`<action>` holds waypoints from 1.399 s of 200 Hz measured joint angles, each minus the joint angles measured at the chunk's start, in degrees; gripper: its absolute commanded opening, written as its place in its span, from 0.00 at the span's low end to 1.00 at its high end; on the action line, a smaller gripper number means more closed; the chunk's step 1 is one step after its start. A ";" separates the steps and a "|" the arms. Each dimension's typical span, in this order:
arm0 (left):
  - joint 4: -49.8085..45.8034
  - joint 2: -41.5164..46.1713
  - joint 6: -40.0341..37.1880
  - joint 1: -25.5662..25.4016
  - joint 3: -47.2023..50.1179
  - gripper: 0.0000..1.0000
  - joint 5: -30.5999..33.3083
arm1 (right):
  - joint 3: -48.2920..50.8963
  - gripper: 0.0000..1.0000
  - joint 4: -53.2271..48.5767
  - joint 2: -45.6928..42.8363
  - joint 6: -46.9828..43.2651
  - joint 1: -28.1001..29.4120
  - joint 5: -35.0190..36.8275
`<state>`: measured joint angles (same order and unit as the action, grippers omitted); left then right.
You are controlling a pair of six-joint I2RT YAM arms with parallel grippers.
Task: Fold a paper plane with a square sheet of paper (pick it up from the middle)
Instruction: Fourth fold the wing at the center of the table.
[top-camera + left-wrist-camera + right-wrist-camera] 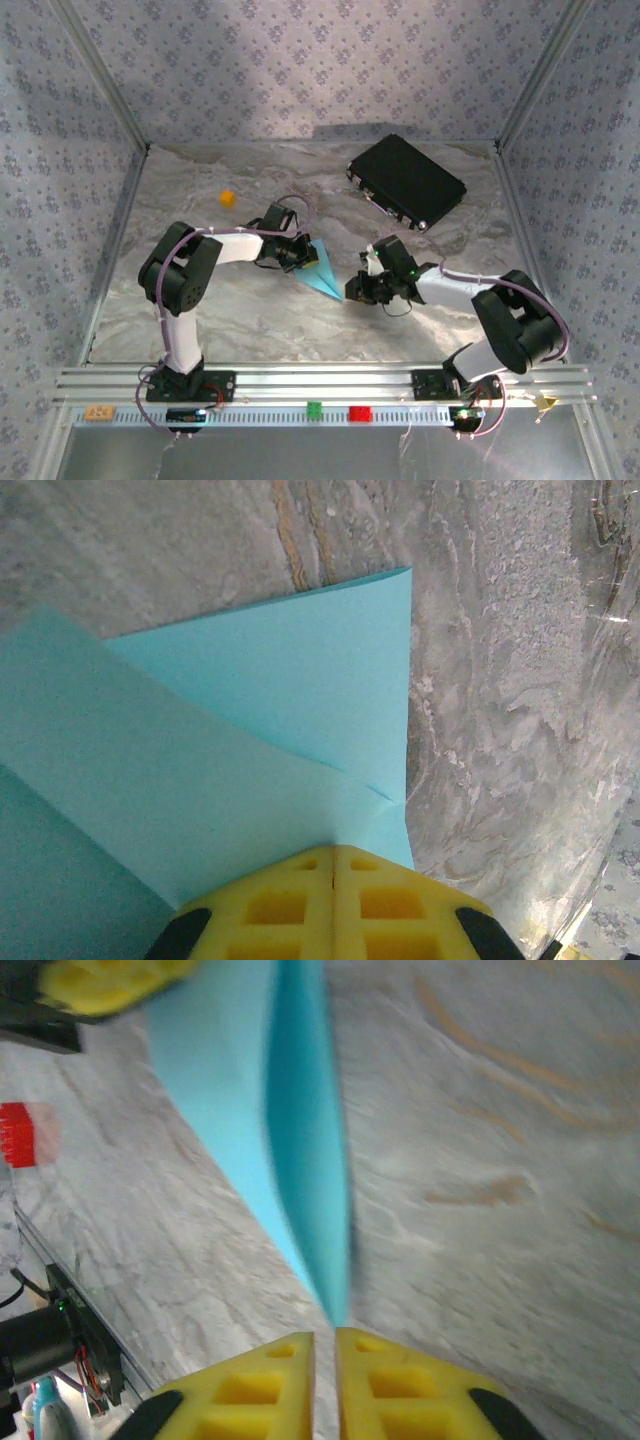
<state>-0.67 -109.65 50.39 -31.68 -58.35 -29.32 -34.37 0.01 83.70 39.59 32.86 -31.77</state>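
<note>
**Plane strung between two pincers**

Over mid-desk (250,315), the paper plane (322,271) runs from 11 to 5 o'clock. The left pincer (293,257), clamped tight, holds the wide tail. The right pincer (358,291) is nearly closed at the tip; I cannot tell whether it grips.

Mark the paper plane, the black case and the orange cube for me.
paper plane (322,272): top external view, middle of the folded blue body.
black case (407,181): top external view, centre of its lid.
orange cube (228,198): top external view, its top face.
</note>
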 measured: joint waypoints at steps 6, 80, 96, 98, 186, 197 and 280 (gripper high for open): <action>0.02 0.00 0.00 0.00 0.00 0.00 -0.02 | -1.55 0.07 -0.57 0.15 -0.46 0.02 -0.20; 0.02 0.00 0.00 0.00 0.00 0.00 -0.02 | -17.09 0.03 -3.04 14.12 -5.35 4.83 -0.98; 0.02 0.00 0.00 0.00 0.00 0.00 0.00 | -18.10 0.03 -3.76 16.31 -5.79 4.94 -0.94; 0.02 0.00 0.00 0.00 0.00 0.00 -0.02 | -18.21 0.03 -3.87 16.52 -5.84 4.94 -0.92; 0.02 0.00 0.00 0.00 0.00 0.00 -0.02 | -20.02 0.03 -4.87 20.26 -6.67 4.39 -0.59; 0.02 0.00 0.00 0.00 0.00 0.00 -0.02 | -19.17 0.03 -4.24 20.28 -6.62 4.28 -0.81; -0.33 0.00 0.00 -0.35 0.00 0.00 -0.55 | -10.23 0.04 6.23 18.03 -3.96 3.58 -2.99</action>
<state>-0.99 -109.65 50.39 -32.03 -58.35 -29.87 -44.60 6.24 101.73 35.64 36.45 -34.76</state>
